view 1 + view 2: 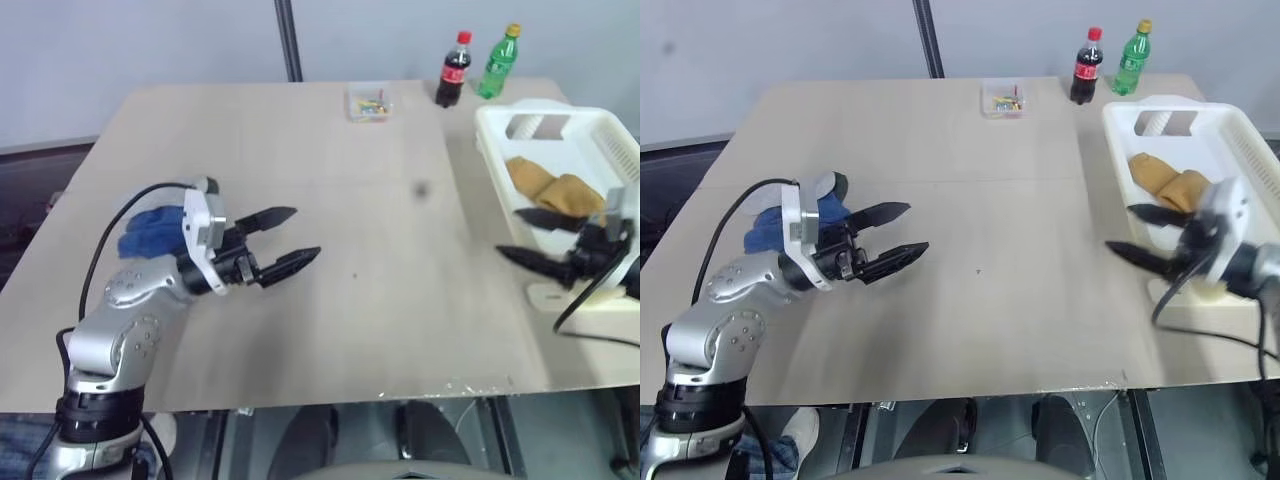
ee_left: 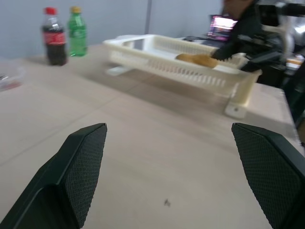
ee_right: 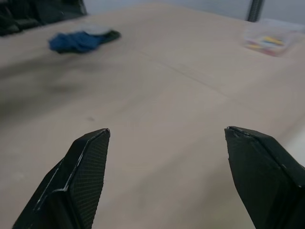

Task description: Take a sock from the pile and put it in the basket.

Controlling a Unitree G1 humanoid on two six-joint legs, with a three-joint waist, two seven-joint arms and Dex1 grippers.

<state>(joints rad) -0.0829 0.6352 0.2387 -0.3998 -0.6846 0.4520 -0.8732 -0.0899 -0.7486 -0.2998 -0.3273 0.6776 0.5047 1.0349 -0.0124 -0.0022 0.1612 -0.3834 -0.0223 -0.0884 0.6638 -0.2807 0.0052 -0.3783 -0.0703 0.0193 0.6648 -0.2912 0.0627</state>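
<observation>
The soft mustard, ochre-brown fabric sock (image 1: 552, 187) lies folded on the floor of the large cream-white rectangular plastic basket with slotted sides (image 1: 500, 150), at the table's right edge; I judge the placement itself complete. My right gripper (image 1: 528, 238) hovers just over the basket's near rim, its two black fingers spread apart and empty, pointing back across the pale wooden table (image 1: 380, 240). My left gripper (image 1: 288, 238) hangs level above the middle-left of the table, fingers released wide, holding nothing. Behind its wrist sits what I can see of the pile: a crumpled blue sock (image 1: 150, 230); a pale grey one shows beside it. At the far edge stand a small clear box of coloured bits (image 1: 368, 104), a dark cola bottle with a red cap (image 1: 454, 70) and a green soda bottle with a yellow cap (image 1: 499, 62).

Risks as I judge them: the right fingers sit close to the basket wall, so a careless sweep could snag the rim and drag or tip the basket off the table edge. The left arm's cable and elbow, passing beside the pile, could brush the blue sock off the table.
</observation>
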